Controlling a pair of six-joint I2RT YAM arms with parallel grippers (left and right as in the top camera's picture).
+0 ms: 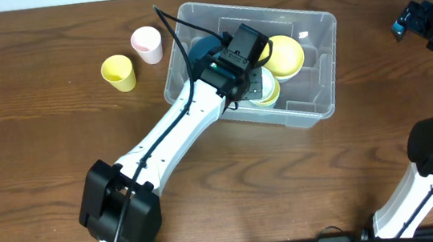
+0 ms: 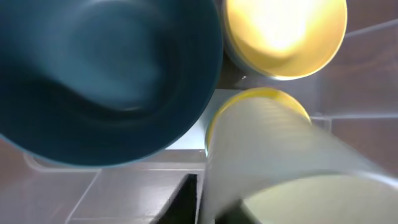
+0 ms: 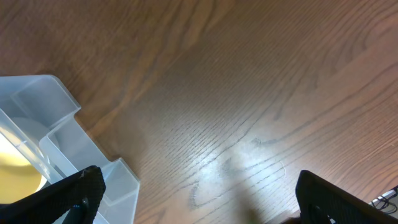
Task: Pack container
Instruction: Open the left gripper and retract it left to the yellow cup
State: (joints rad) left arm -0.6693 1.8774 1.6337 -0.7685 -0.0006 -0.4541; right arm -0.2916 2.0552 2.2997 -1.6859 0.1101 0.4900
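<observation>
Just ahead of the left gripper [image 1: 253,81], inside the container [image 1: 322,69], a pale cup [image 2: 267,162] stands upright; whether it is clasped, I cannot tell. The right gripper [image 3: 199,194] gapes empty, well apart.

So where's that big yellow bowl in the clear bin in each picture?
Overhead: the yellow bowl sits right of centre, inside the container.
Left wrist: the bowl fills the top right, close up.
Right wrist: likely the yellow patch at the lower left edge, behind the clear wall.
Shared landmark: the container's clear walls.
</observation>
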